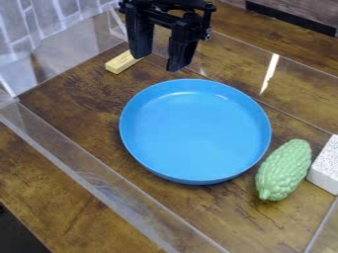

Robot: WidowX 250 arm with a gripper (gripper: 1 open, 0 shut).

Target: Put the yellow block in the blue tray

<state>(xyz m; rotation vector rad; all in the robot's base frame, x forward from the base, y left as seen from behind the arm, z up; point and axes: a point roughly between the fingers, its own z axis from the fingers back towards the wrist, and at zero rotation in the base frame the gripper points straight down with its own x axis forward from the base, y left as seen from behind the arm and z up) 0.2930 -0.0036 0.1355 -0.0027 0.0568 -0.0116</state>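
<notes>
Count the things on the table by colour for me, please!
Yellow: 1, the yellow block
Blue: 1, the blue tray
Green: 1, the bumpy green thing
White: 1, the white block
Total: 4

bright blue tray (196, 163), pale yellow block (122, 63)

Evenly and fairly brightly lit from above; small, coarse, soft throughout; pale streaks of glare on the dark glossy wooden table (79, 148), strongest at the upper right near the far edge; faint sheen across the blue tray (196, 130); soft shadow beneath the bumpy green thing (284, 170); hazy reflections at the upper left.
</notes>
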